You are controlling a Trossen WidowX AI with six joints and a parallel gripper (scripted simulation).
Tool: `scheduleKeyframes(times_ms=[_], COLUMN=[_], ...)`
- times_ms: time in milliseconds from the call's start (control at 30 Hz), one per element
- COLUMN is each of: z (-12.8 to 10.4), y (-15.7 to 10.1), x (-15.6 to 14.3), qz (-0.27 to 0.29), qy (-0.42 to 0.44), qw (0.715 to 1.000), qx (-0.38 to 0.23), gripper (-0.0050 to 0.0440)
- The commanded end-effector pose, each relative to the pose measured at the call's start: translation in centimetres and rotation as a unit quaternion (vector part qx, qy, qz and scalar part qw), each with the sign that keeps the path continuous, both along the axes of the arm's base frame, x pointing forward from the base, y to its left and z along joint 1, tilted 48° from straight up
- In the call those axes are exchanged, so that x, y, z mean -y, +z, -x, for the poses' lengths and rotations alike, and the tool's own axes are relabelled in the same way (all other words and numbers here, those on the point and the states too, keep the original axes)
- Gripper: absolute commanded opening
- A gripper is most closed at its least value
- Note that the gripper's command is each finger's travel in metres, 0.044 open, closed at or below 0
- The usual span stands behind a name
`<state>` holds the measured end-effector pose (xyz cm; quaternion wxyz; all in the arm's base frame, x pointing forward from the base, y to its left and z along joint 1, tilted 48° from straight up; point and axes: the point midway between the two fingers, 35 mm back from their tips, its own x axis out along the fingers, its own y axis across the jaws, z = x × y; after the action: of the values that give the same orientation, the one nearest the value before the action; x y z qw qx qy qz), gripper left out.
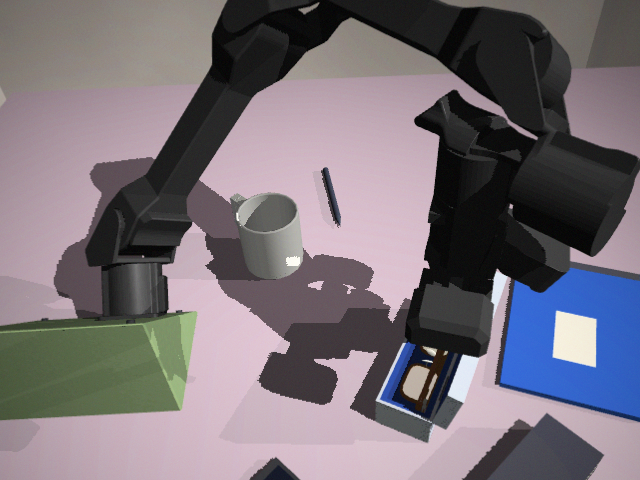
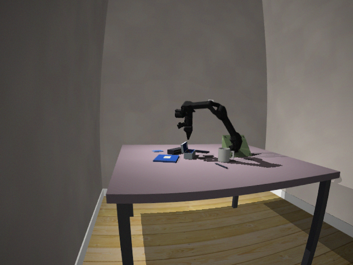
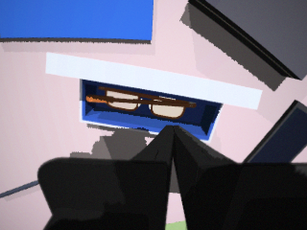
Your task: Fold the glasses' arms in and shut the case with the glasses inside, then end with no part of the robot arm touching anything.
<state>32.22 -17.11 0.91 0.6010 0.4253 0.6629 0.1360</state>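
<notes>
Hanging pinched tight and empty over the open blue-lined box case (image 3: pixel 144 80), the black gripper (image 3: pixel 172 131) might squash the brown glasses (image 3: pixel 144 102) by dropping low.

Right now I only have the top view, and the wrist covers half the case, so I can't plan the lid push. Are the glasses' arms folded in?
Observer: In the wrist view the glasses lie inside the case, and their arms appear to be folded across behind the lenses.
Operator: Is the lid open or shut?
Observer: Open. The exterior view shows the lid standing up from one side of the case.
Operator: Is the gripper touching anything?
Observer: No. In the exterior view the gripper is shut and empty, and it hangs above the case with a visible gap.
</notes>
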Motion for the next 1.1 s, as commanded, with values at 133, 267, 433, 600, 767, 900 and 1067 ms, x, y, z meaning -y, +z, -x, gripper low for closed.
scheduleKeyframes(times_ms=[133, 267, 433, 600, 767, 900, 1067], z=[-1.0, -1.5, -2.1, -2.6, -3.0, -3.4, -3.9], y=[1.3, 1.9, 2.6, 3.4, 3.9, 4.5, 5.3], x=[-0.6, -1.1, -1.8, -2.5, -2.9, -3.5, -4.2], qz=[-0.004, -0.01, -0.018, -0.026, -0.03, -0.037, -0.044], qy=[-0.063, -0.11, -0.168, -0.224, -0.257, -0.3, -0.352], qw=[0.996, 0.988, 0.97, 0.946, 0.928, 0.9, 0.859], qx=[-0.061, -0.111, -0.172, -0.233, -0.268, -0.314, -0.37], gripper=[0.0, 0.0, 0.0, 0.0, 0.0, 0.0, 0.0])
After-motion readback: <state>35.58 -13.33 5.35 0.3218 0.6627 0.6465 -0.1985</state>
